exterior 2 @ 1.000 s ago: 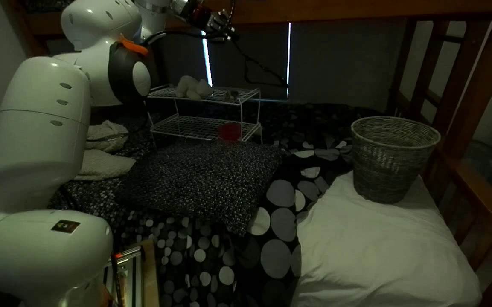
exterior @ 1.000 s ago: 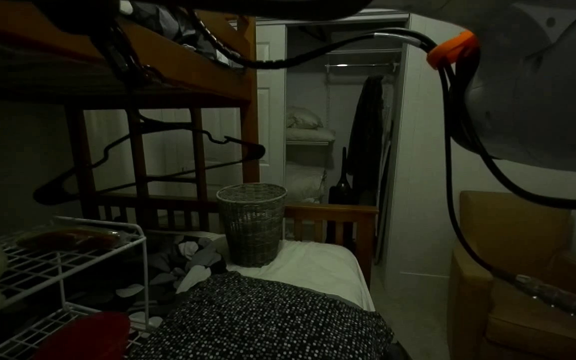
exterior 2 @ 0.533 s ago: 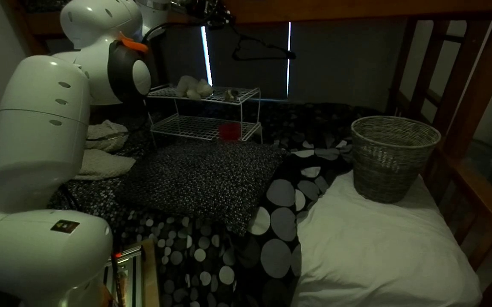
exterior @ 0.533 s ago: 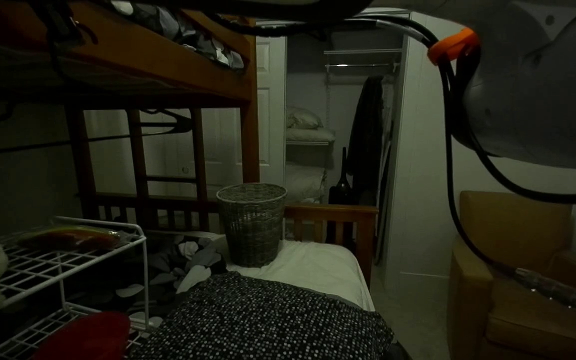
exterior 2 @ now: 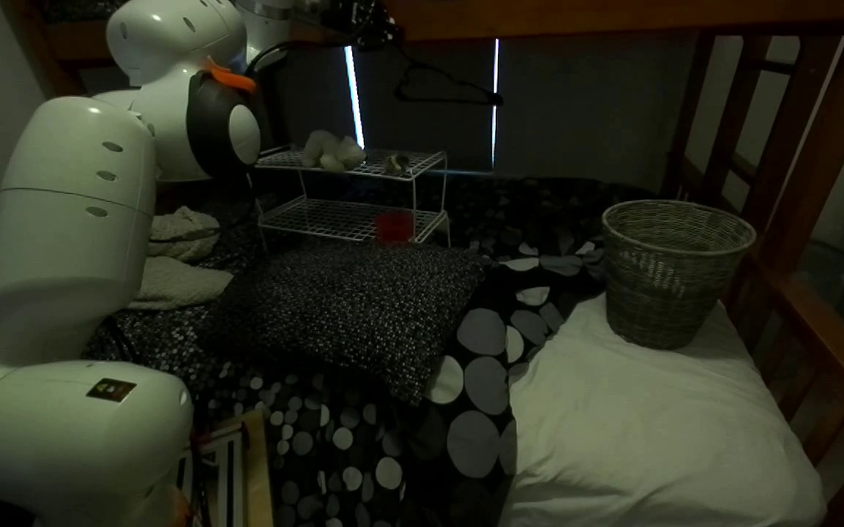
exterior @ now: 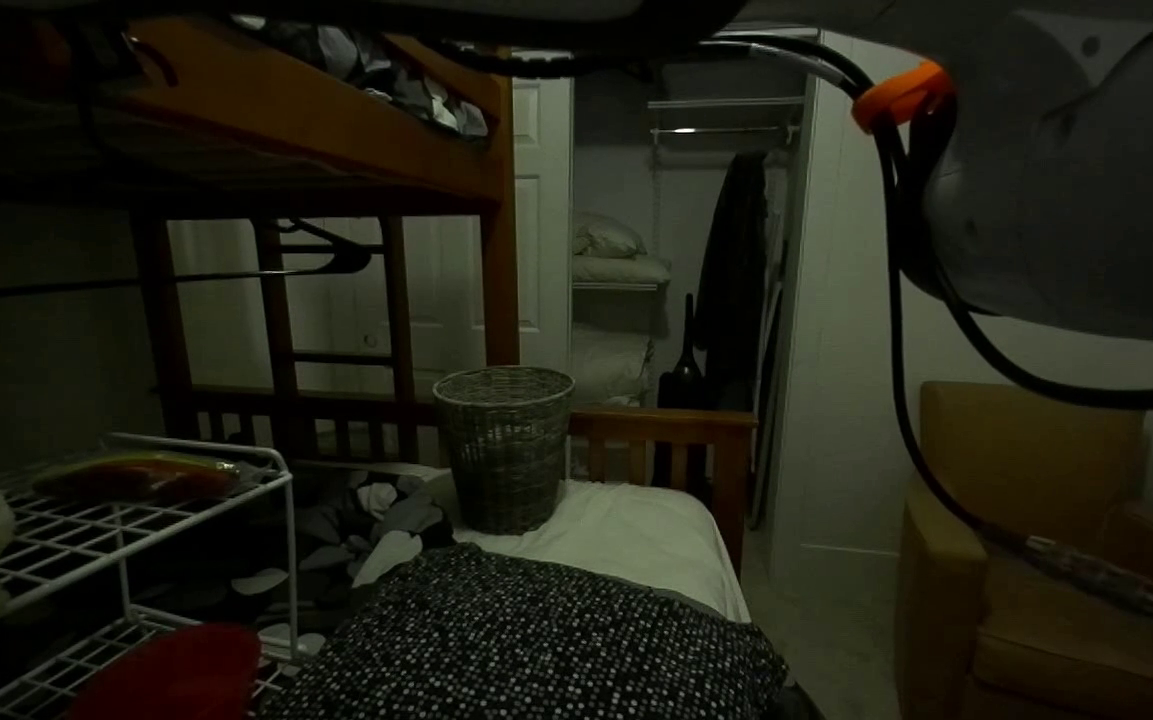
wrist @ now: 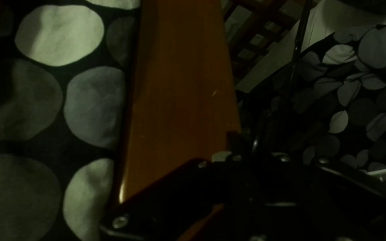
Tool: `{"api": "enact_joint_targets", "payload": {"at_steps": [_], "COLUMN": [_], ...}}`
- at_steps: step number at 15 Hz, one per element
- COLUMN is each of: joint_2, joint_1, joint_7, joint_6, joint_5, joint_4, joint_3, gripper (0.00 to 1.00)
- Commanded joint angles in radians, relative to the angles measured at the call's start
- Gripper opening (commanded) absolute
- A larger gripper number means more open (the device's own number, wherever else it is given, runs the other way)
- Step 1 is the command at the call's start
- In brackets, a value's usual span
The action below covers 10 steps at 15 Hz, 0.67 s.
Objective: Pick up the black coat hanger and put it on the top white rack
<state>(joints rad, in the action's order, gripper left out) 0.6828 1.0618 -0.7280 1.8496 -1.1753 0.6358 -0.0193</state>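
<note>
My gripper (exterior 2: 386, 33) is high up at the top of an exterior view, in front of the upper bunk's wooden rail. It is shut on the hook of the black coat hanger (exterior 2: 496, 99), which hangs below the fingers, above and right of the white rack. In an exterior view the hanger's end (exterior: 348, 258) and lower bar show before the bunk ladder. The wrist view shows the dark fingers (wrist: 253, 157) together and the thin hanger (wrist: 296, 50) running up from them. The top white rack (exterior 2: 372, 171) is below the gripper; its grid also shows in an exterior view (exterior: 96, 540).
A white plush toy (exterior 2: 330, 150) and a small packet (exterior: 141, 477) lie on the top rack. A red container (exterior 2: 394, 227) is on the lower rack. The upper bunk rail (wrist: 182, 83) is close beside the gripper. A wicker basket (exterior 2: 674, 278) stands on the white pillow (exterior 2: 656, 432).
My gripper has risen, and the hanger has swung round and moved up with it, away to the left in an exterior view. In the last half second it has shifted only slightly.
</note>
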Motion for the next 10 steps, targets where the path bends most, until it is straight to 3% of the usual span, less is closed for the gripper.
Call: {"api": "enact_joint_targets", "payload": {"at_steps": [1,6,10], "joint_2": [-0.013,-0.05,-0.027], "joint_1": [-0.003,0.055,0.048], "joint_7": [-0.009,0.007,0.009], "joint_6": [-0.008,-0.318,-0.176], "joint_5": [0.024,0.051,0.064], "joint_4": [0.014,0.059,0.044], "joint_3": [-0.016,-0.022,-0.073], "gripper": [0.01,0.01,0.01]}}
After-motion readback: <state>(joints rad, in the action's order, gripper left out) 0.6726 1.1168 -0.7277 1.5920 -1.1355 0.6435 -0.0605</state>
